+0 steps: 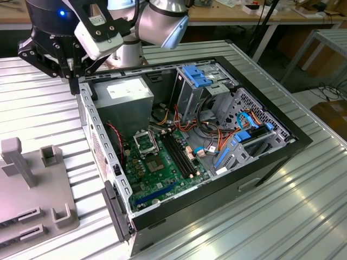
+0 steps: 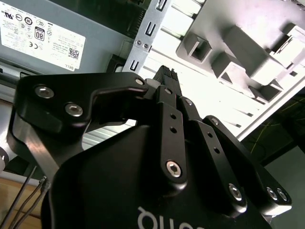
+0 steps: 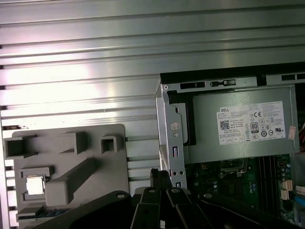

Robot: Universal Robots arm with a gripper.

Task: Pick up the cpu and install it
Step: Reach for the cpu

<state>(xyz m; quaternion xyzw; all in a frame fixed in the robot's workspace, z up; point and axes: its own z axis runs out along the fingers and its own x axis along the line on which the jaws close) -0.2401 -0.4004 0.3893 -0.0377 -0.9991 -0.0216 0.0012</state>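
One cpu [image 3: 35,185] lies in a square pocket of the grey tray [image 3: 112,181].

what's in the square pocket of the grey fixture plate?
A small silver square cpu, lying flat. The black tool hides part of the grey plastic fixture plate; beneath the chip is covered.

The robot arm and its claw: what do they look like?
The arm has rounded silver-grey joints with a pale blue cap. The gripper is black, built of flat bolted links, with white lettering on its body. A blue light glows at its wrist.
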